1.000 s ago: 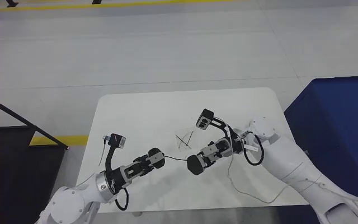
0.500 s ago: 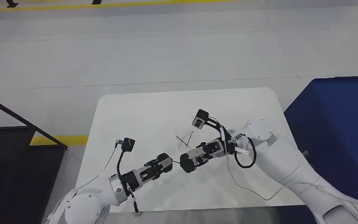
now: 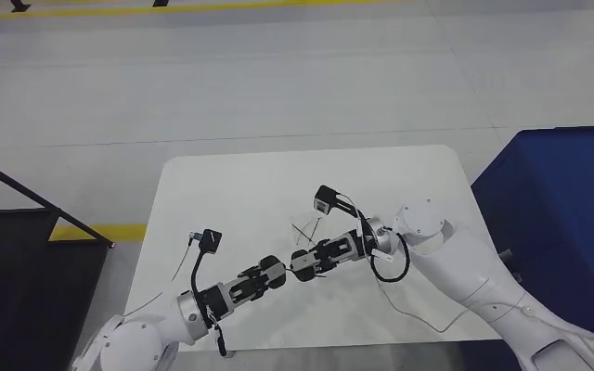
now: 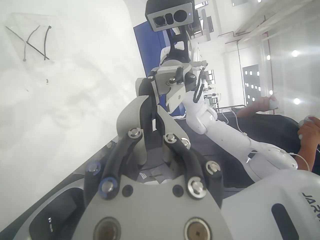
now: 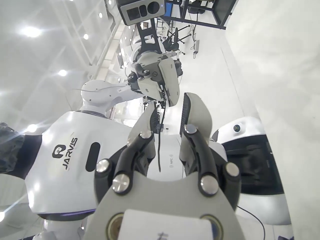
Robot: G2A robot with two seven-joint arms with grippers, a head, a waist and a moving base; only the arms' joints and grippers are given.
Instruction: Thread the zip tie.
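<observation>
Closely — left gripper [image 3: 280, 270]; right gripper [image 3: 296, 265]; zip tie [image 5: 158, 151] between

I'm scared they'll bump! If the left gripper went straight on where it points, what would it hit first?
Probably the right gripper: the left gripper points right at it, almost tip to tip, with the zip tie between them.

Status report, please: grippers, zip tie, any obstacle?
Left gripper shut on tie. Right gripper open around tie. Spare ties on table, apart from both.

Left pincer [image 3: 277, 270] meets right pincer [image 3: 298, 264] tip to tip, barring passage between; room lies either side over the white tabletop [image 3: 223, 195].
</observation>
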